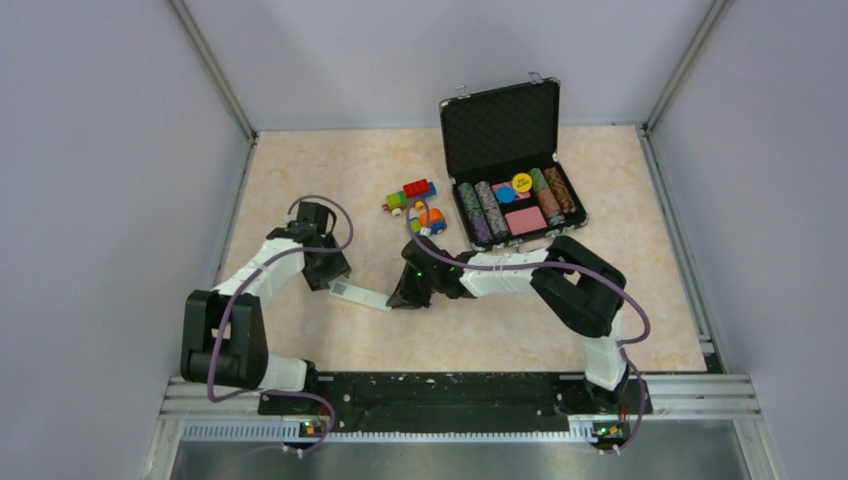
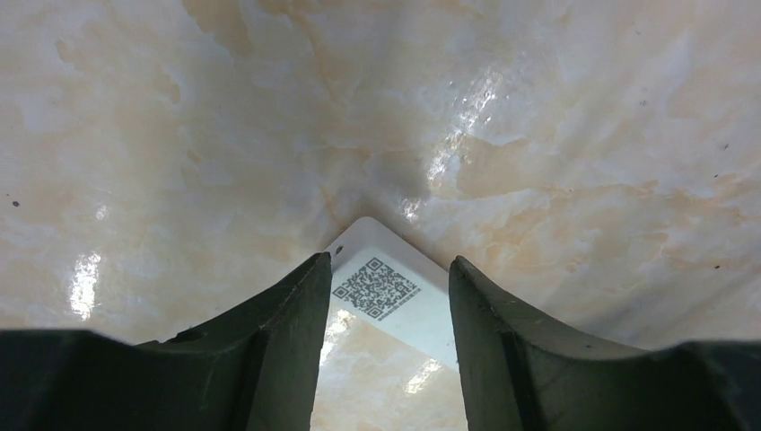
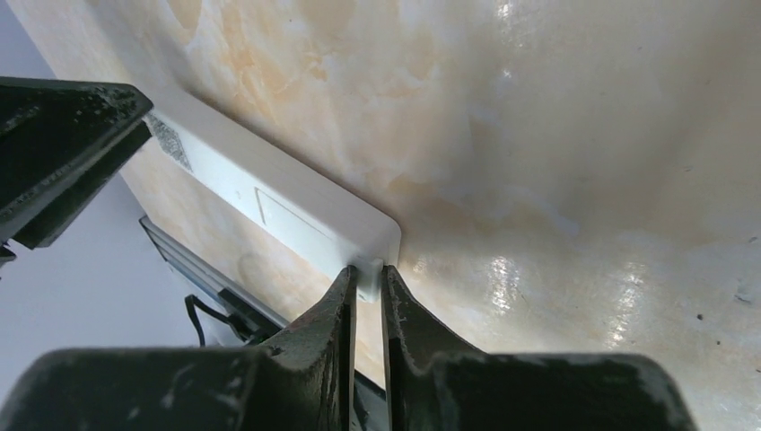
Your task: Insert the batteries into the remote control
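Note:
The white remote control [image 1: 360,296] hangs between my two grippers, left of the table's middle. My right gripper [image 1: 402,297] is shut on its right end; the right wrist view shows the fingers pinching a corner of the remote [image 3: 287,211], whose plain back carries a rectangular cover outline. My left gripper [image 1: 336,280] is at the remote's left end. In the left wrist view its jaws stand wide apart around the remote's end [image 2: 395,296], which has a QR label; I cannot tell whether they touch it. The left gripper [image 2: 388,260] looks open. No batteries are in view.
Colourful toy vehicles [image 1: 415,205] lie behind the grippers. An open black case [image 1: 505,125] with poker chips stands at the back right. Grey walls enclose the marbled table [image 1: 500,330]; a black rail [image 1: 440,390] runs along the near edge.

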Tool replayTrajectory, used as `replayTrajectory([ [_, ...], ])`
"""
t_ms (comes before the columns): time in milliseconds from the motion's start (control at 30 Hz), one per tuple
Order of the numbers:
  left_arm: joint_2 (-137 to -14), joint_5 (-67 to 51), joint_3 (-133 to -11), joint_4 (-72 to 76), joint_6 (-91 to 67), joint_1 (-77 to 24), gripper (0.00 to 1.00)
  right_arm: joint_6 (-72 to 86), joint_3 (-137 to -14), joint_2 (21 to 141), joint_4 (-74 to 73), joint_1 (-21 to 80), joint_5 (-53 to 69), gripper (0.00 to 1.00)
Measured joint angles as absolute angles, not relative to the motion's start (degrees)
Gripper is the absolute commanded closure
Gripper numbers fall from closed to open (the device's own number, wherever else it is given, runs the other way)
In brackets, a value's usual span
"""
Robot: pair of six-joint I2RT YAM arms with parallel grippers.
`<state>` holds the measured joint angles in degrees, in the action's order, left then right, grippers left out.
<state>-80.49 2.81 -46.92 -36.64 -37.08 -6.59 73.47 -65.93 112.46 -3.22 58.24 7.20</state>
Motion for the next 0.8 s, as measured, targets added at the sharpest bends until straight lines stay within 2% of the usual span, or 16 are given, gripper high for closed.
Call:
replayTrajectory([
  [233,-80.93,4.16,-44.49,-34.02,-35.79,-6.57,0.45,73.08,-66.15,112.53,-3.68,58.28,6.94,0.86],
  [467,-82.91,4.64,-43.72,-31.55,-35.59,-6.39,0.64,72.51,-67.31,112.92,-4.97,58.35,6.74,0.86],
  [800,-83.05,5.52,-43.18,-29.63,-35.88,-6.24,0.70,72.40,-70.41,113.82,-9.45,58.57,6.28,0.86],
])
